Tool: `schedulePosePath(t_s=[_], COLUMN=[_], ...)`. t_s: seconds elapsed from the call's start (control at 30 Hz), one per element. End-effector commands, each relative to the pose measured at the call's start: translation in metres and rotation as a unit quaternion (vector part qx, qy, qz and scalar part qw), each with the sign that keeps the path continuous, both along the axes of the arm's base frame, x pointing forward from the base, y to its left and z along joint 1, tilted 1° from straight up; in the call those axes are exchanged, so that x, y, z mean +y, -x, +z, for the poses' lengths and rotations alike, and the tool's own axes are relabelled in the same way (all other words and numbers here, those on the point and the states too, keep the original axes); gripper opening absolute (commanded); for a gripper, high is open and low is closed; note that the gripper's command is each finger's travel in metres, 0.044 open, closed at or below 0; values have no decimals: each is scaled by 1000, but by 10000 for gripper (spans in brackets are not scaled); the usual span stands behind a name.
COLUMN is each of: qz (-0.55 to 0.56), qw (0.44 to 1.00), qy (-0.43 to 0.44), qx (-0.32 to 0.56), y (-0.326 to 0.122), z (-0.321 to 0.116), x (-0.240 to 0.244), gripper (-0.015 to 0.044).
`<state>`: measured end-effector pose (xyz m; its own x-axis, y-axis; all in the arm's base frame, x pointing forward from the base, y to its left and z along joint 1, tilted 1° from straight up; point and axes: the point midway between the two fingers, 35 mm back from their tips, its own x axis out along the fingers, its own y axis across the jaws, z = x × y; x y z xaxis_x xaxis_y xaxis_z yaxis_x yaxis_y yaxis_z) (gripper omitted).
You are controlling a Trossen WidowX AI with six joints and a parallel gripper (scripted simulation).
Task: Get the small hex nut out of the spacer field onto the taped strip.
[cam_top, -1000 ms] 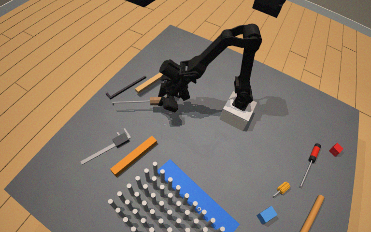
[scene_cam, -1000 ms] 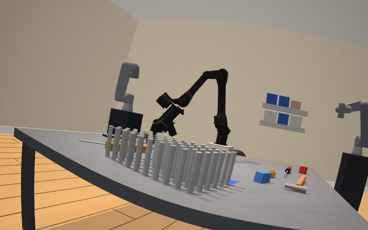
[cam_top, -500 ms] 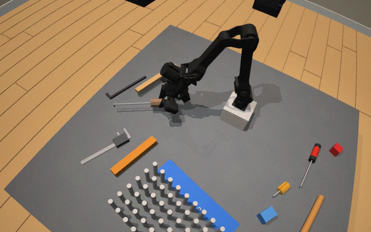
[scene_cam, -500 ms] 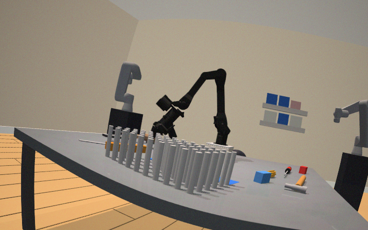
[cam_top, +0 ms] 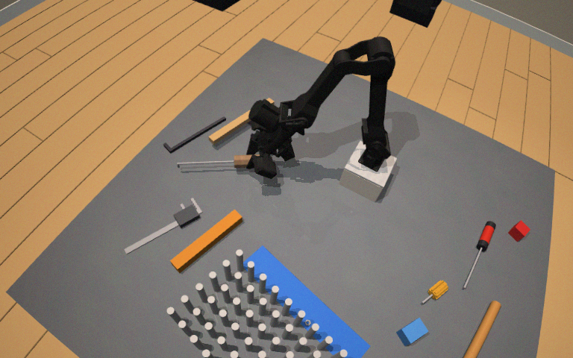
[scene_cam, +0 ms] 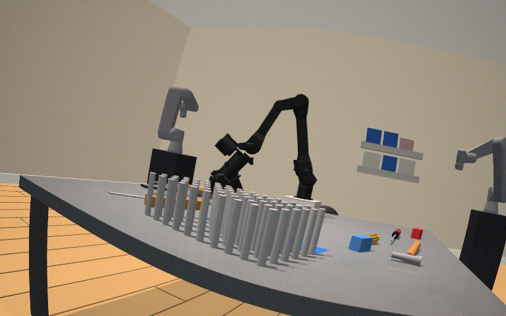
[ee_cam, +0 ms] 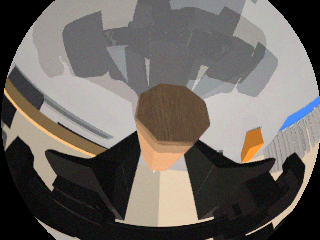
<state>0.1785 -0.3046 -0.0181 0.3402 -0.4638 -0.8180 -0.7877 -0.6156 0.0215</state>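
I have the end effector (cam_top: 254, 161) (scene_cam: 225, 183) (ee_cam: 163, 135) clamped on the wooden handle (cam_top: 242, 161) (ee_cam: 172, 114) of a slim metal hook tool (cam_top: 207, 162), just above and left of centre in my top view. The tool's shaft points toward the left of that frame, its small bent tip at the far end, and a separate shadow below it tells me it is raised off the counter (cam_top: 312, 219) (scene_cam: 335, 268). The wrist view gives me the handle's end face at the middle, with a dark finger on either side. The nut (cam_top: 307, 323) is low in the top frame, right of centre, between two of the outer spacers (cam_top: 262, 327) (scene_cam: 232, 227) and by the near edge of the blue strip (cam_top: 312, 301) (scene_cam: 319, 249); I can't tell whether it sits wholly on the strip. My tool is well apart from it, and the spacers I can see stand upright. Up and left of the tool lie a black L-shaped bar (cam_top: 196, 134) and a tan bar (cam_top: 230, 127), partly hidden by the arm (cam_top: 325, 86) (scene_cam: 266, 124). A caliper (cam_top: 186, 215) and an orange bar (cam_top: 207, 240) (scene_cam: 192, 203) lie at lower left, the orange bar near the field. Over on the right I see a red-and-black screwdriver (cam_top: 486, 235) (scene_cam: 395, 234) beside a red cube (cam_top: 519, 230) (scene_cam: 416, 233).
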Motion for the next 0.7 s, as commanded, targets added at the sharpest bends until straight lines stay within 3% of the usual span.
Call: schedulePosePath(t_s=[0.0, 0.57, 0.67], qz=[2, 2, 0], qw=[1000, 1000, 1000], qy=[-1, -1, 0], qx=[-2, -2, 0], y=[0, 3, 3], z=[-4, -17, -14], x=[1, 6, 4], gripper=[0, 0, 79])
